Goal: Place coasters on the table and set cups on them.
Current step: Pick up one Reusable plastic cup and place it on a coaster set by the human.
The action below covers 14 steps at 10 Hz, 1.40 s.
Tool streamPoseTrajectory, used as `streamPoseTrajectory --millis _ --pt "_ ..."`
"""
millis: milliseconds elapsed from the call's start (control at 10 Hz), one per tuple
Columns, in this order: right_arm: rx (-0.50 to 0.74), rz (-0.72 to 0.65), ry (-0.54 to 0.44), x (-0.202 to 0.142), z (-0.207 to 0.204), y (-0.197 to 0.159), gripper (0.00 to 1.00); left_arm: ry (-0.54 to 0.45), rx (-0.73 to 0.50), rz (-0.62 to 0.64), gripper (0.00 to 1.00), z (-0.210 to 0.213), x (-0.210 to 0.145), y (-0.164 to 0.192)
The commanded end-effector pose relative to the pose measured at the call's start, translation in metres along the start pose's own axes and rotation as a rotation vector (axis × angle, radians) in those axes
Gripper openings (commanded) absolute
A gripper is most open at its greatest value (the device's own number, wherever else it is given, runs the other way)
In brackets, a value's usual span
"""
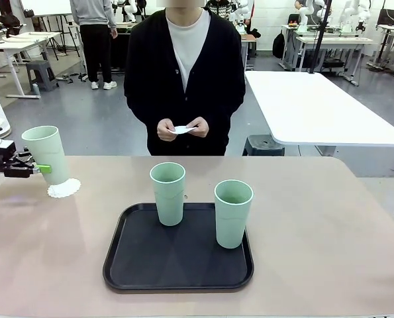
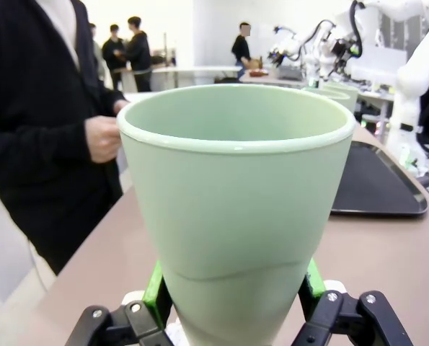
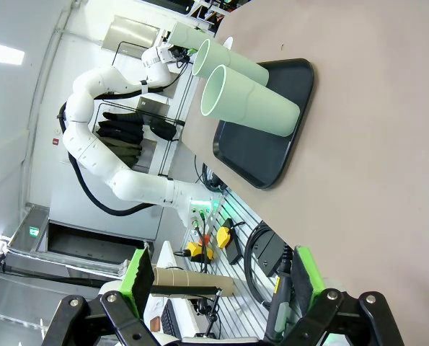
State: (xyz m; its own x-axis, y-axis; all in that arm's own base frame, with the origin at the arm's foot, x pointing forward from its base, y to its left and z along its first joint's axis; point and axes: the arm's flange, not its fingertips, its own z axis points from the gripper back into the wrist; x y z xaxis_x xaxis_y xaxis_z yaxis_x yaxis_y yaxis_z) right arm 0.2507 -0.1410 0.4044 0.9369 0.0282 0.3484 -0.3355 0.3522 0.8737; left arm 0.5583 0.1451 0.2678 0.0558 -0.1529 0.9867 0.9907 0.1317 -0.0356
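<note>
- Cups: the held cup (image 1: 46, 154) is at the far left of the front view. It leans slightly, with its base over the back edge of a white scalloped coaster (image 1: 64, 189) on the table (image 1: 329, 225). I cannot tell whether it rests on the disc or hangs just above it.
- My left gripper (image 1: 43, 168) is clamped on the held cup, low on its wall. In my left wrist view the green pads (image 2: 154, 287) press in from either side.
- My right gripper (image 3: 218, 281) is spread wide with nothing between its fingers, at the bottom of my right wrist view.
- The second cup (image 1: 168, 193) and third cup (image 1: 233, 213) stand upright on the black tray (image 1: 127, 271) in the lower middle of the front view. The second is toward the tray's back, the third to its right.
- At top centre, the person's hands (image 1: 198, 126) hold a second coaster (image 1: 182, 130).
</note>
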Motion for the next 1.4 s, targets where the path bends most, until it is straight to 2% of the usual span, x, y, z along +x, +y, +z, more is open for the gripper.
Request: streamPoseTrajectory --millis 0,1300 --pt "0.005 0.015 -0.005 0.001 0.000 0.000 1.00 0.013 -0.015 -0.030 0.84 -0.003 -0.007 0.003" --pt "0.005 0.015 -0.005 0.001 0.000 0.000 1.00 0.021 -0.026 -0.033 0.84 -0.006 -0.035 0.011"
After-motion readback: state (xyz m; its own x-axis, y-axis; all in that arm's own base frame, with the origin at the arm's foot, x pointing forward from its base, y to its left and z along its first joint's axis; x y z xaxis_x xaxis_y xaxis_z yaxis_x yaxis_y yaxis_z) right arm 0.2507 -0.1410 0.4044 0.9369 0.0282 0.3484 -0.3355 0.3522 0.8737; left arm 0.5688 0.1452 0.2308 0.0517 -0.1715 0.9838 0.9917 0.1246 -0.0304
